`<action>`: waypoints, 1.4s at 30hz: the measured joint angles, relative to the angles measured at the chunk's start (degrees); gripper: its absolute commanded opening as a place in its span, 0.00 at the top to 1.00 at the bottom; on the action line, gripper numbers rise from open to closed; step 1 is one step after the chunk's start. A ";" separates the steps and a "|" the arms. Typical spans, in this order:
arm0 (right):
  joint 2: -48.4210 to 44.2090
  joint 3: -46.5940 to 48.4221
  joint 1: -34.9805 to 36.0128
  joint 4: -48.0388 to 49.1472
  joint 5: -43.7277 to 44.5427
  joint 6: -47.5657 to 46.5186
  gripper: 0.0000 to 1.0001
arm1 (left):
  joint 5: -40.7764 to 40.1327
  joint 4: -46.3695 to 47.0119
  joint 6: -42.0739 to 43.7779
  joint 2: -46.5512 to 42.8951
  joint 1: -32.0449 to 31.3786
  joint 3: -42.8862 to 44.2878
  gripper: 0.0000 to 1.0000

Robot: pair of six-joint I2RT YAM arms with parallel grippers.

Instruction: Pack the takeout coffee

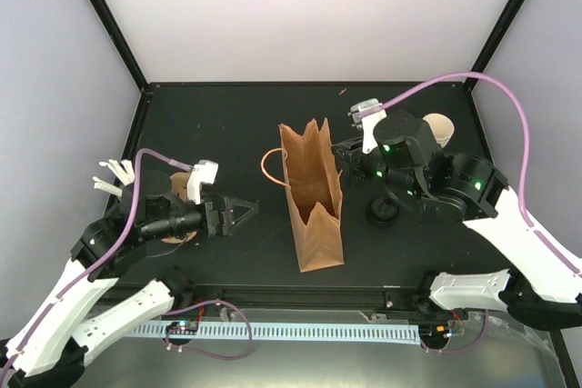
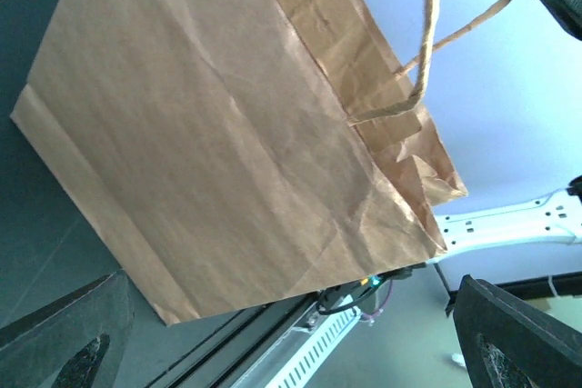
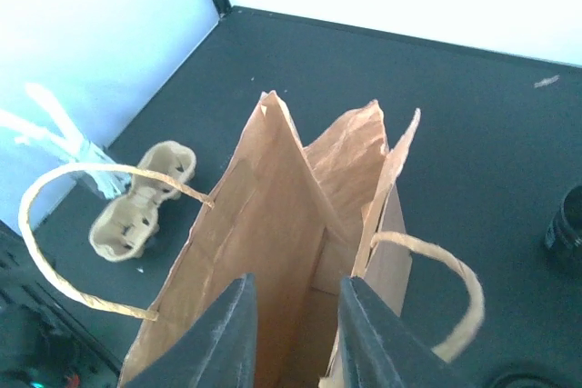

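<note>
Over the mouth of the upright brown paper carrier bag [image 1: 314, 197], my right end effector [image 3: 297, 283] hangs with its fingers a little apart, gripping nothing that I can see. The left end effector [image 1: 244, 211], spread wide and empty, sits beside the bag's left wall. The cream-lined paper cup [image 1: 443, 129] I take for the takeout coffee stands on the black tabletop [image 1: 227, 124] at far right, behind the right arm, well apart from the bag. My judgement: lift straight clear of the twisted paper handle [image 3: 455, 265], leave the mouth wide, then fetch the cup.

Bright, even light — overexposed whites, faint shadows
</note>
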 measured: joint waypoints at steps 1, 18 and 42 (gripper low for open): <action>-0.50 -0.09 0.00 -0.02 0.35 0.17 0.59 | 0.55 0.70 -0.44 -0.11 0.00 -0.22 0.01; -8.48 -9.31 -0.02 -1.66 4.94 3.76 0.00 | 1.73 11.74 -6.25 -0.26 -5.55 -4.24 0.01; 3.06 -3.13 0.00 -6.99 4.17 7.82 0.20 | -28.28 4.02 -14.62 18.75 -22.08 8.33 0.16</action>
